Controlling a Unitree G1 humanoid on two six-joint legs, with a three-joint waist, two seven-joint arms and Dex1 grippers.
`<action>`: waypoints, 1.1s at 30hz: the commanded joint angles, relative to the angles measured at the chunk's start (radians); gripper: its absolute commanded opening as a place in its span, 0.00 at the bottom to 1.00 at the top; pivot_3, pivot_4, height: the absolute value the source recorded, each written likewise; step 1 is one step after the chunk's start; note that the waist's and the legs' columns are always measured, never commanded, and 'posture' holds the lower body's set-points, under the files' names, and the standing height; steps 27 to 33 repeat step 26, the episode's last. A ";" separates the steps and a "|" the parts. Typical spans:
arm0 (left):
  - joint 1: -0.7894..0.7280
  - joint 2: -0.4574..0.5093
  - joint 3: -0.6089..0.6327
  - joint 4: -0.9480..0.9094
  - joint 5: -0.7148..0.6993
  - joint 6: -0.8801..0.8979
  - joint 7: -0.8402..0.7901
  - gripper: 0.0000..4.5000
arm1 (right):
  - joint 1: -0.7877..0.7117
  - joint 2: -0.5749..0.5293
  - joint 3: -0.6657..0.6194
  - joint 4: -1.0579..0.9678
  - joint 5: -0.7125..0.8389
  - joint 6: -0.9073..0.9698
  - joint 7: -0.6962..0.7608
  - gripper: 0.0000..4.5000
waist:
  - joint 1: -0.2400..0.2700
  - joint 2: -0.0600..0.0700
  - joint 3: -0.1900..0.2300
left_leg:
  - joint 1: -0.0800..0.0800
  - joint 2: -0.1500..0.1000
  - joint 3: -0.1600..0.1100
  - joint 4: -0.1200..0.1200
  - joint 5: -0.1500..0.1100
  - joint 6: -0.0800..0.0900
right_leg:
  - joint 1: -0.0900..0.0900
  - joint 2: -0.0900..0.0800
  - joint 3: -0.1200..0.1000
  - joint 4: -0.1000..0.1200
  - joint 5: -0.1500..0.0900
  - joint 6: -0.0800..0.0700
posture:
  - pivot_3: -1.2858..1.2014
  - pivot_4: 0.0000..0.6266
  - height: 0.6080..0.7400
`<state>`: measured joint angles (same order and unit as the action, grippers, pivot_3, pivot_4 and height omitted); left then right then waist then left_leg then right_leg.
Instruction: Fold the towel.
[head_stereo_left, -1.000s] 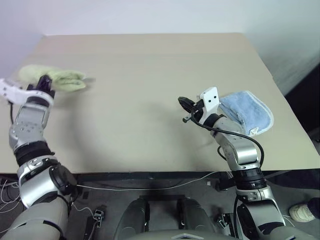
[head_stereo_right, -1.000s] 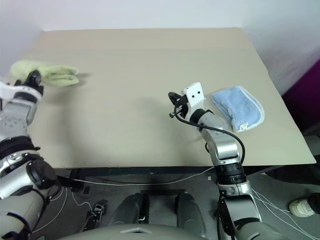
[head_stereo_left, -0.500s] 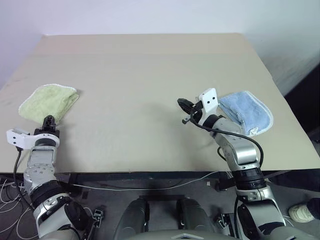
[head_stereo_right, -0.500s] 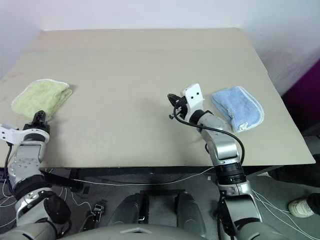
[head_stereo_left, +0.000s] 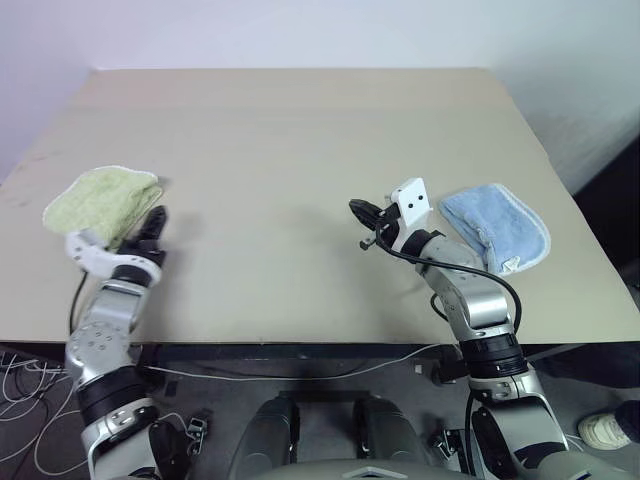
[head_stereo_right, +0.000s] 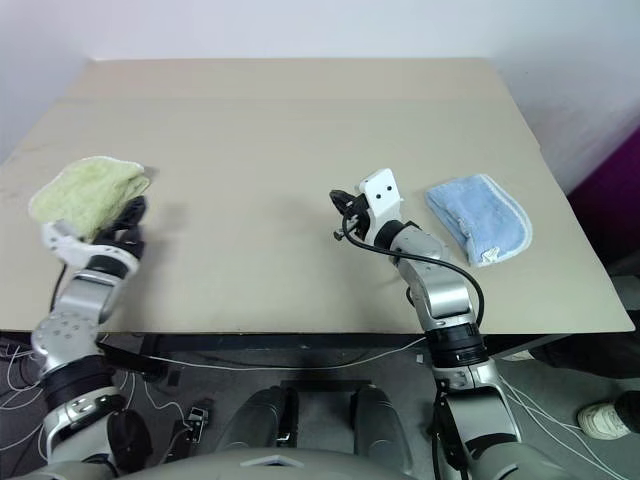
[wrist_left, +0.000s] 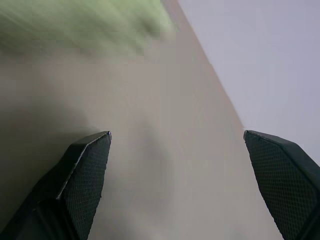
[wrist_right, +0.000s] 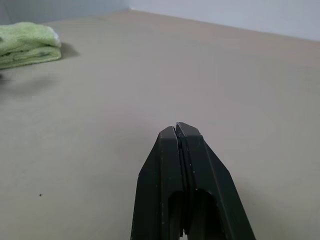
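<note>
Spread end effector (wrist_left: 177, 190), seemingly blurred towel (wrist_left: 75, 25)

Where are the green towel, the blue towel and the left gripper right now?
green towel (head_stereo_left: 100, 200): left eye view, middle of the folded cloth.
blue towel (head_stereo_left: 495, 228): left eye view, centre of its top face.
left gripper (wrist_left: 177, 185): left wrist view, midway between its open fingertips.

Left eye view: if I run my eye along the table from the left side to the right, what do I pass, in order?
The yellow-green towel → the left gripper, jaws open, just beside it → a bare stretch of the table → the right gripper, jaws shut → the light blue towel.
</note>
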<state>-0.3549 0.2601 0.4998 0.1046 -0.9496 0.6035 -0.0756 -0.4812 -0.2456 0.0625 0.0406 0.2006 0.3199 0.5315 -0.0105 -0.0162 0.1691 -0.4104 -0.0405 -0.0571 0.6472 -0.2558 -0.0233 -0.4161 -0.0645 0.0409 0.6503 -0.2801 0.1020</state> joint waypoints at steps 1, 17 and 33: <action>-0.087 0.049 -0.280 -0.069 0.238 -0.058 -0.127 0.99 | -0.016 0.013 -0.009 -0.027 0.004 -0.019 -0.016 0.00 | 0.002 0.000 0.000 | 0.000 0.000 0.000 0.000 0.000 0.000 | 0.000 0.000 0.000 0.000 0.000 0.000 | 0.52 0.24 1.00; -0.097 0.139 -0.380 0.175 0.580 -0.480 -0.411 0.99 | 0.085 -0.042 -0.113 -0.040 -0.011 -0.060 -0.116 0.00 | -0.004 0.001 0.000 | 0.000 0.001 0.004 -0.001 0.000 0.000 | -0.003 0.001 0.003 0.001 0.000 0.000 | 0.52 0.24 1.00; -0.058 0.150 -0.342 0.155 0.612 -0.474 -0.391 0.99 | 0.030 0.005 -0.086 0.044 -0.023 -0.104 -0.121 0.00 | -0.003 0.001 0.000 | 0.000 0.001 0.003 -0.001 0.000 0.000 | -0.002 0.001 0.002 0.001 0.000 0.000 | 0.52 0.24 1.00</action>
